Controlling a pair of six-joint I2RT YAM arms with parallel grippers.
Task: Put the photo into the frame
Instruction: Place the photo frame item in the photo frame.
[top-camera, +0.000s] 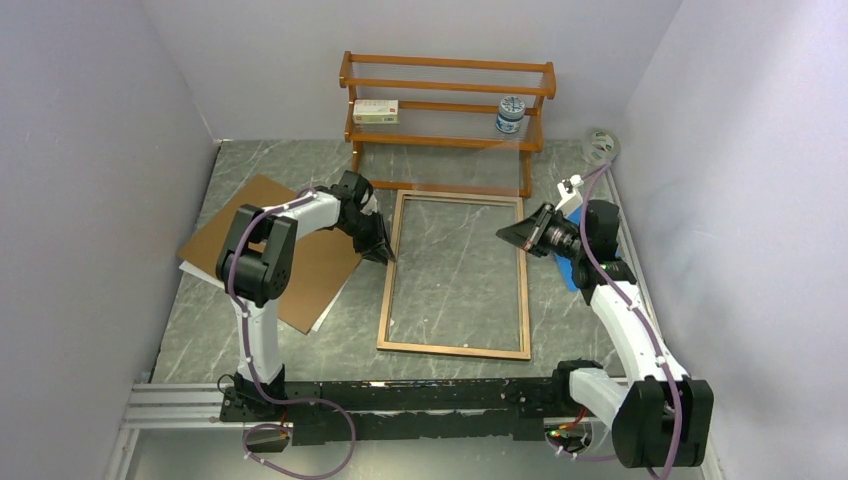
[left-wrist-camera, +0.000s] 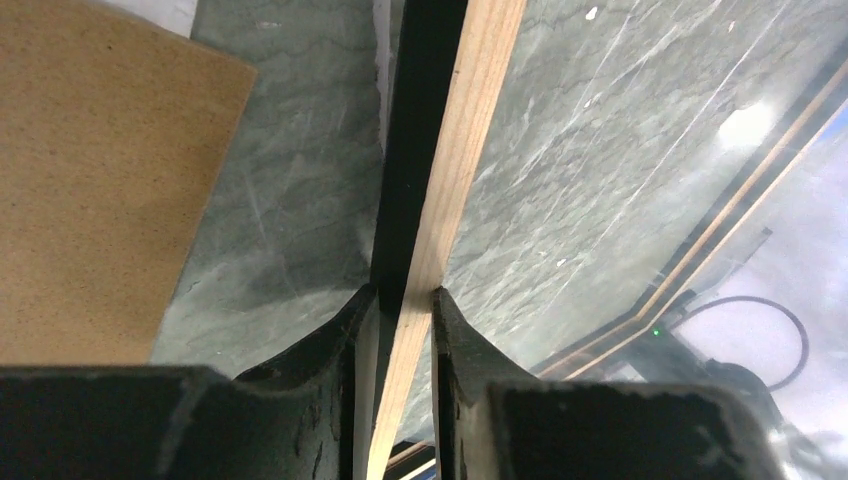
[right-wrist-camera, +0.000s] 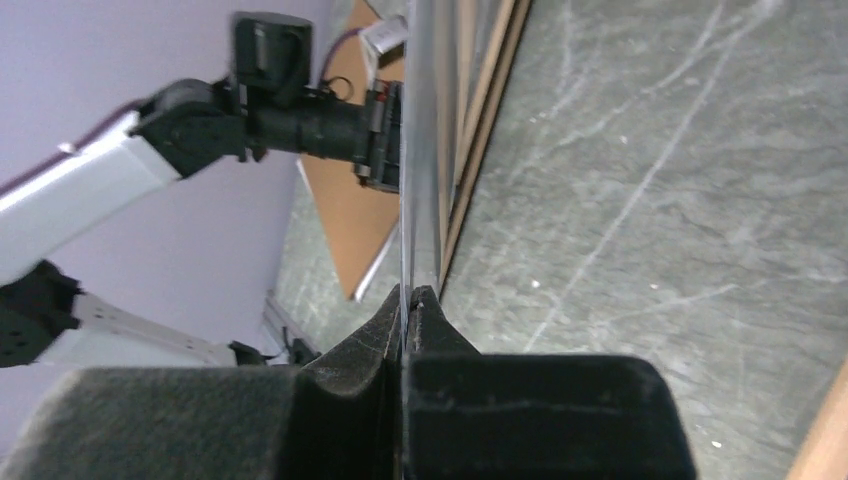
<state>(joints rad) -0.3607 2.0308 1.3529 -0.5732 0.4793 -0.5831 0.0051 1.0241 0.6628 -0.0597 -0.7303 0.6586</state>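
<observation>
While the photo (top-camera: 200, 275) is kept, white edge showing, under the brown board (top-camera: 322, 268), left of the frame (top-camera: 455, 349), nothing is inserted. Left gripper (top-camera: 383, 250): jaws set astride the frame's left rail, clamping not discernible. Right gripper (top-camera: 508, 232): jaws pressed together on the frame's thin pane edge.

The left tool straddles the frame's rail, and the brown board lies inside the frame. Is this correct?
Not quite. The left tool does straddle the frame rail, but the brown board lies outside the frame, to its left; the top external view shows it.
</observation>
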